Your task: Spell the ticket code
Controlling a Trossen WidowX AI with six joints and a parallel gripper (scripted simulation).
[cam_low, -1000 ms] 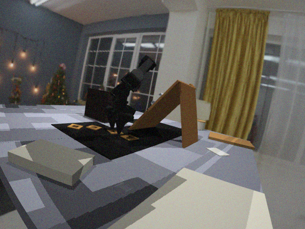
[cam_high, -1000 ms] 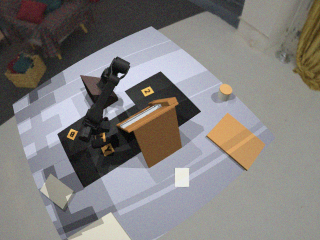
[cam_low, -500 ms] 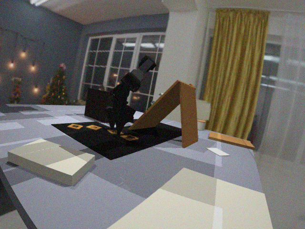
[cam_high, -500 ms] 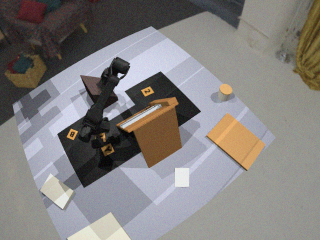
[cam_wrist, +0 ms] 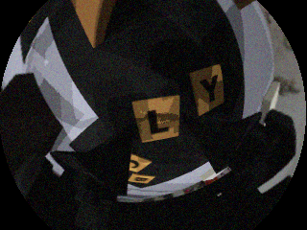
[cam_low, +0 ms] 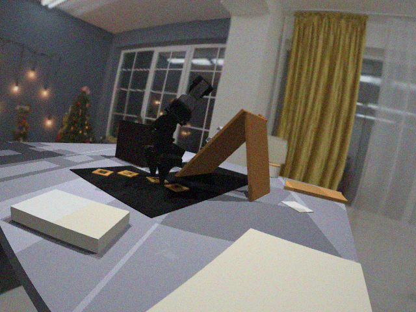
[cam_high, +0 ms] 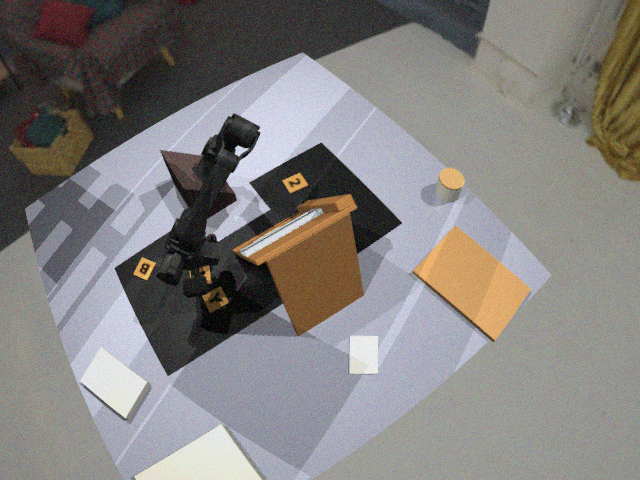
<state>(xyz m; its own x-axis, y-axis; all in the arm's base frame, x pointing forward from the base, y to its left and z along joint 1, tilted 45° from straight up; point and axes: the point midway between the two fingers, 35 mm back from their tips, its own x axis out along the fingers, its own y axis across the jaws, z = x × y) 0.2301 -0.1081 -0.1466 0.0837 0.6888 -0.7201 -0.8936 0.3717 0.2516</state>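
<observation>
My gripper [cam_high: 188, 273] [cam_low: 158, 176] [cam_wrist: 159, 121] is open and empty, fingers down, just above or around the L tile [cam_high: 206, 272] [cam_wrist: 163, 107]. The Y tile [cam_high: 215, 299] [cam_low: 176, 187] [cam_wrist: 207, 91] lies beside it. The B tile [cam_high: 144, 268] [cam_low: 102, 171] lies farther left. Another tile [cam_low: 127, 173] lies between B and L, its letter unreadable. The 2 tile [cam_high: 295, 182] lies beyond the board. The tilted wooden board [cam_high: 320, 279] [cam_low: 257, 157] carries the pale rail [cam_high: 281, 232]; no letters are readable on it. The white card [cam_high: 363, 354] [cam_low: 297, 206] shows no readable code.
The black mat [cam_high: 165, 330] [cam_low: 141, 201] lies under the tiles. A dark brown block [cam_high: 193, 183] [cam_low: 132, 142] stands behind the arm. Also present are an orange-topped cylinder [cam_high: 450, 180], a flat orange slab [cam_high: 473, 284] [cam_low: 315, 191] and two pale slabs [cam_high: 116, 382] [cam_high: 201, 457].
</observation>
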